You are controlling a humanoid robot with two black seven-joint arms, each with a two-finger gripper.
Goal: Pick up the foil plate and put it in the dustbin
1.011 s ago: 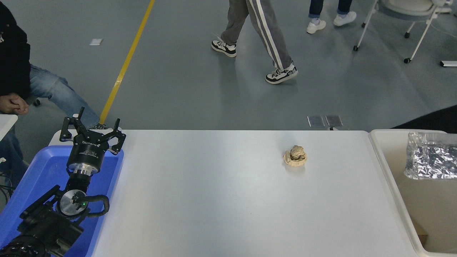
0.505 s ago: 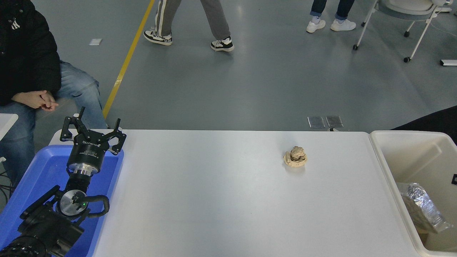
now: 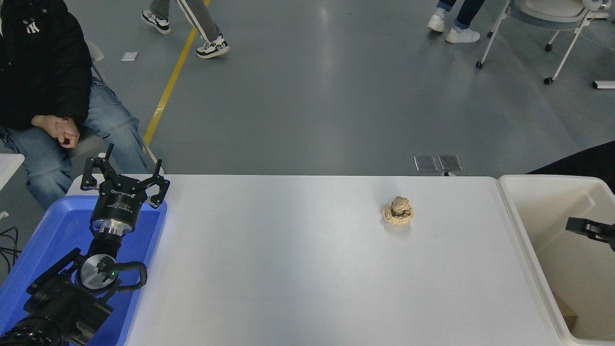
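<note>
right gripper (image 3: 590, 227) only partly in view at right edge, above dustbin (image 3: 516, 202); cannot tell how it was set. foil plate not visible anywhere, judged down in bin's hidden part, task likely done. left gripper (image 3: 124, 182) parked over blue tray (image 3: 48, 230), fingers spread wide. risks: arm clipping bin rim on pull-out; sweep could knock paper ball (image 3: 398, 211) on white table (image 3: 298, 269).
</note>
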